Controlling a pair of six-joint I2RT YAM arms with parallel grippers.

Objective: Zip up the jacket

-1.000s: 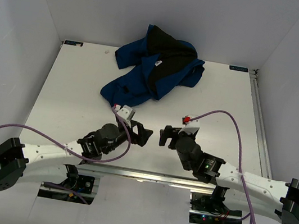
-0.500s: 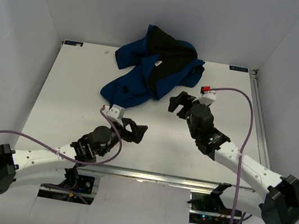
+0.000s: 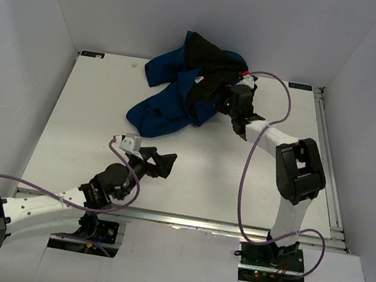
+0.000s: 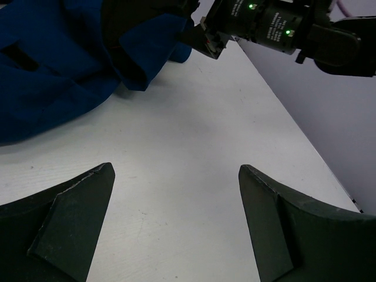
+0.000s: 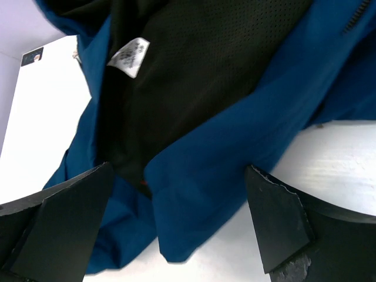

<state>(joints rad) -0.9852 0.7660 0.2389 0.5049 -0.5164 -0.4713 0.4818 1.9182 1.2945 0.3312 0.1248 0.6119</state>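
Observation:
The royal-blue jacket [image 3: 174,92] lies crumpled at the far middle of the table, black lining up, with a small white label [image 5: 129,57]. It also shows in the left wrist view [image 4: 64,64] and the right wrist view [image 5: 235,129]. My right gripper [image 3: 218,97] is open and hovers over the jacket's right front edge, its jaws spread to either side of a blue fold. My left gripper [image 3: 164,164] is open and empty over bare table near the front, well short of the jacket.
The white table [image 3: 254,173] has white walls on three sides. A metal rail [image 3: 325,155] runs along the right edge. The right arm [image 4: 282,32] appears at the top of the left wrist view.

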